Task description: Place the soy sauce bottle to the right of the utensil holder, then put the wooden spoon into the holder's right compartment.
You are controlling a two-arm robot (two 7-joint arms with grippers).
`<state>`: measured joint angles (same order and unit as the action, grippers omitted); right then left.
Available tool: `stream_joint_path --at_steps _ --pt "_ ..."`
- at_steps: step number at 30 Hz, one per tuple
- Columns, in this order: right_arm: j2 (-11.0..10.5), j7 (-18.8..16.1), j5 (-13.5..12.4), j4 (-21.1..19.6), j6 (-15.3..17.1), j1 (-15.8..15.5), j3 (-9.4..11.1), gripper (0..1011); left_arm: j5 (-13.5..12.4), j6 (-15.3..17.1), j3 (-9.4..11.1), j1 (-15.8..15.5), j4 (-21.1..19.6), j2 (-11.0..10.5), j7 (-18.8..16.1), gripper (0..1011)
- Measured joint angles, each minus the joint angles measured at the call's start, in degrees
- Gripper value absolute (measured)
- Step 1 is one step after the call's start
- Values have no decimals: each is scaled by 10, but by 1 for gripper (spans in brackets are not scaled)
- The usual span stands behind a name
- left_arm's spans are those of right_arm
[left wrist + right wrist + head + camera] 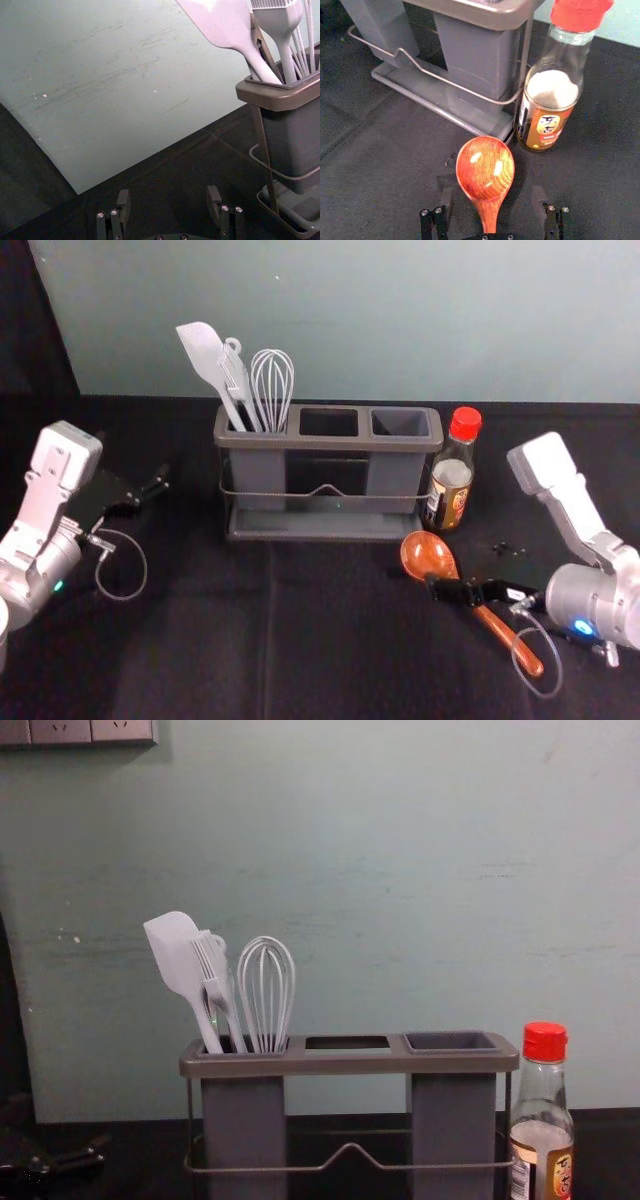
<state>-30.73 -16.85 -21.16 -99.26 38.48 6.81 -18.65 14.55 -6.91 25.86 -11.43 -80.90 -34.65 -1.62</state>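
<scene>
The soy sauce bottle stands right of the utensil holder, wide left pincer left, wide right pincer over the wooden spoon in front; black, seemingly cloth-covered table, greenish wall behind.

Soy sauce bottle upright, right of utensil holder; wooden spoon on tabletop beneath right pincer; left pincer left of holder.

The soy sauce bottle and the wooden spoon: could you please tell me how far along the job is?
The soy sauce bottle looks done, standing right of the utensil holder. Nothing is gripped: the right gripper is open over the wooden spoon on the table, and the left gripper is left of the holder. Gripping, lifting and placing the spoon in the right compartment remain.
</scene>
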Motion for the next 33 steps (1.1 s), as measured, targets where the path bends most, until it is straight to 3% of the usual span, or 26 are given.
stream_joint_path --at_steps 6,14,33 --pt "9 -13 10 22 32 32 -19 1004 0 0 0 0 0 0 0 1005" --pt "20 -15 32 31 59 51 -36 1004 0 0 0 0 0 0 0 1005" --pt "47 -22 53 47 34 51 -24 1004 0 0 0 0 0 0 0 1005"
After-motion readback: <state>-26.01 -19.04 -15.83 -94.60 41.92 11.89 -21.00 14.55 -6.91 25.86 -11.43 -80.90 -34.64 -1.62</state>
